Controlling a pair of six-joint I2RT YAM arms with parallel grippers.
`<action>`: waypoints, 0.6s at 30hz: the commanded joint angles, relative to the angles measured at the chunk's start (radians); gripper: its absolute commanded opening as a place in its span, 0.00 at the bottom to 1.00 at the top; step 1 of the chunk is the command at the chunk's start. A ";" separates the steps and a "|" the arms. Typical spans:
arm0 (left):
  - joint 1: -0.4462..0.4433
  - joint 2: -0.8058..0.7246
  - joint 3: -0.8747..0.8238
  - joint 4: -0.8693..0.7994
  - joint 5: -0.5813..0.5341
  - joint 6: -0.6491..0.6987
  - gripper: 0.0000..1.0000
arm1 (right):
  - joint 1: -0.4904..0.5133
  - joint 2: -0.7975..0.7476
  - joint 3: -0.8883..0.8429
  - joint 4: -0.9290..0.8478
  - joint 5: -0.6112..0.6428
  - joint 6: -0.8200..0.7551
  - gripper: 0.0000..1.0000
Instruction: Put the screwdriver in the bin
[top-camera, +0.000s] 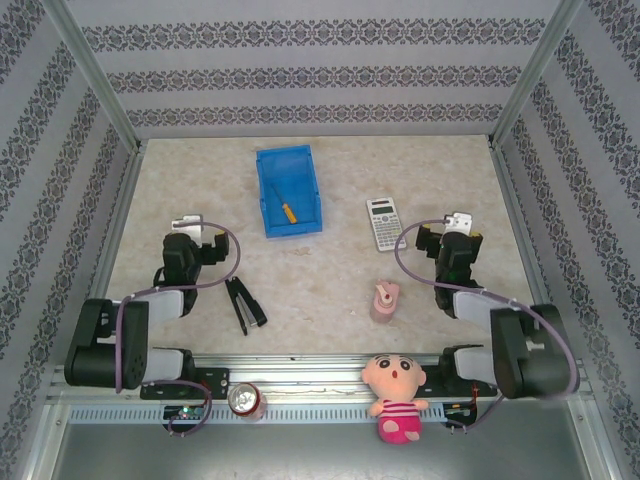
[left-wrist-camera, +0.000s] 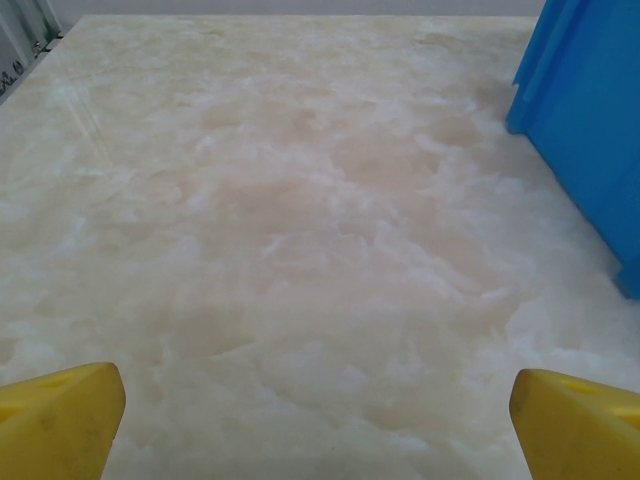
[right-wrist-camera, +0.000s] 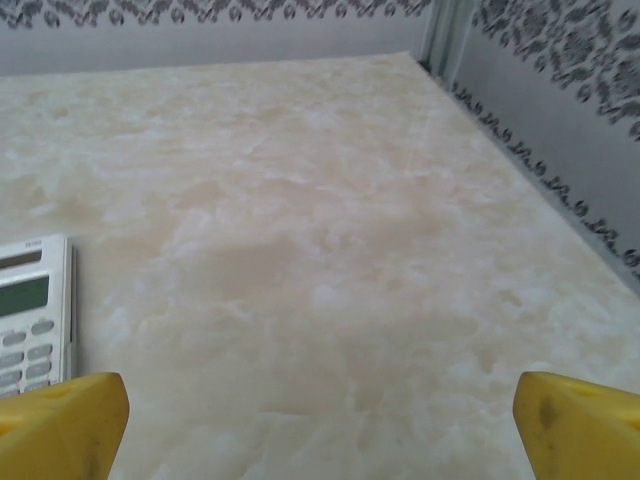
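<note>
The small slim screwdriver with the thin silver shaft and short orange-yellow handle (top-camera: 288, 211) lies inside the rectangular bright blue plastic bin with low walls (top-camera: 300, 178), just above the centre of my overhead view. It rests on the bin floor at a slant, handle towards the lower right and shaft towards the upper left. The bin stands on the pale marbled tabletop (top-camera: 330, 270), and on my left wrist feed one of its blue walls runs down the right edge of the frame. The left gripper (left-wrist-camera: 320, 440) is released: its two yellow fingertips (left-wrist-camera: 60, 420) sit far apart in the lower corners of that feed, with only bare tabletop between them, well short of the bin wall. The right gripper (right-wrist-camera: 320, 440) is spread wide too, its yellow tips in the lower corners of its own feed and nothing held between them. A grey pocket calculator with a small display (top-camera: 383, 224) lies to the right of the bin in the overhead view, apart from it, and its edge appears at the lower left of the right wrist feed, just beside the left fingertip. Lower in the overhead frame, a black stapler (top-camera: 245, 304) lies left of centre and a small pink object (top-camera: 384, 301) right of centre. Along the bottom rail I see a metal drinks can (top-camera: 246, 402) and a plush doll in a pink striped outfit (top-camera: 396, 397).
</note>
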 joint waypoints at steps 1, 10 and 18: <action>0.014 0.048 -0.002 0.217 -0.017 -0.006 0.99 | -0.015 0.080 -0.003 0.242 -0.073 -0.032 0.98; 0.016 0.230 -0.033 0.427 0.024 0.009 0.99 | -0.032 0.231 0.066 0.268 -0.116 -0.025 0.98; 0.016 0.242 0.090 0.218 0.024 0.008 0.99 | -0.025 0.233 0.067 0.262 -0.102 -0.032 0.98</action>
